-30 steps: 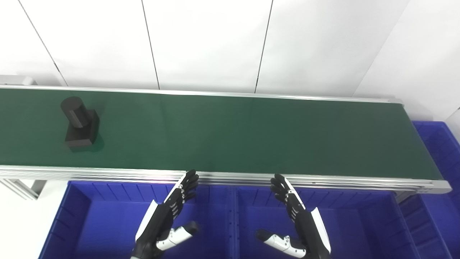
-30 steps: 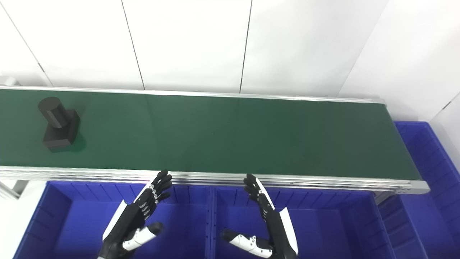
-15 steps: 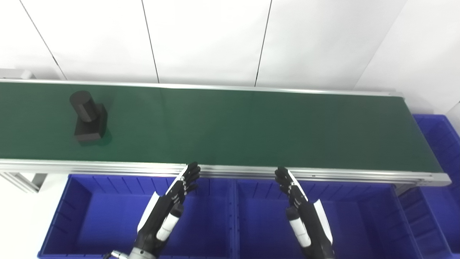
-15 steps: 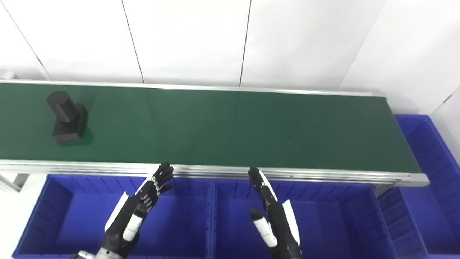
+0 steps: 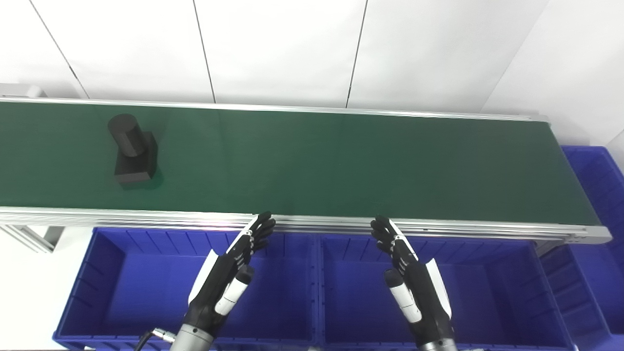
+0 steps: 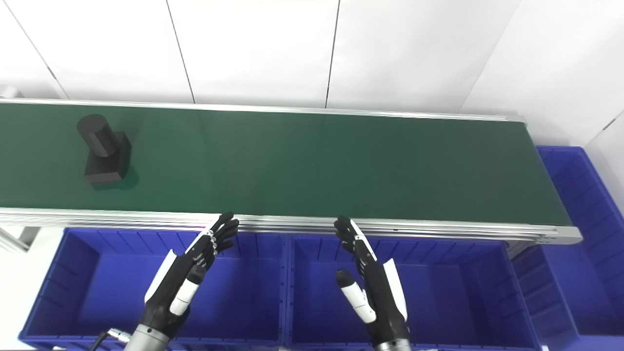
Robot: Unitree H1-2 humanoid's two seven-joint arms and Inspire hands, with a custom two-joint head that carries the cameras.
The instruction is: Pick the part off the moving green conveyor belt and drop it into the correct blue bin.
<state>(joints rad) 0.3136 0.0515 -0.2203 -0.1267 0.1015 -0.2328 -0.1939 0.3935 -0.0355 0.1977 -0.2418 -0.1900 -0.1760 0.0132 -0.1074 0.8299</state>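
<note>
At the far left, a dark grey part (image 5: 130, 156), a square block with a stubby cylinder standing on top, sits on the long green conveyor belt (image 5: 341, 165), somewhat nearer the front rail than the back one. The belt runs across the whole scene inside a silver aluminium frame (image 5: 146, 218), with white wall panels (image 5: 278, 48) behind it.

Below the front rail, two deep blue plastic bins sit side by side: the left blue bin (image 5: 122, 292) and the middle blue bin (image 5: 487, 292). The black-and-white left hand (image 5: 228, 279) hovers above the left bin, near the divider between the two, fingers stretched flat and slightly spread, tips reaching the belt's rail; it holds nothing. The part is well apart from it, further left along the belt.

The black-and-white right hand (image 5: 412, 285) hovers over the middle bin in the same pose, fingers extended and apart, empty, thumb raised toward the viewer.

A third blue bin (image 5: 599, 195) sits past the belt's right end
</note>
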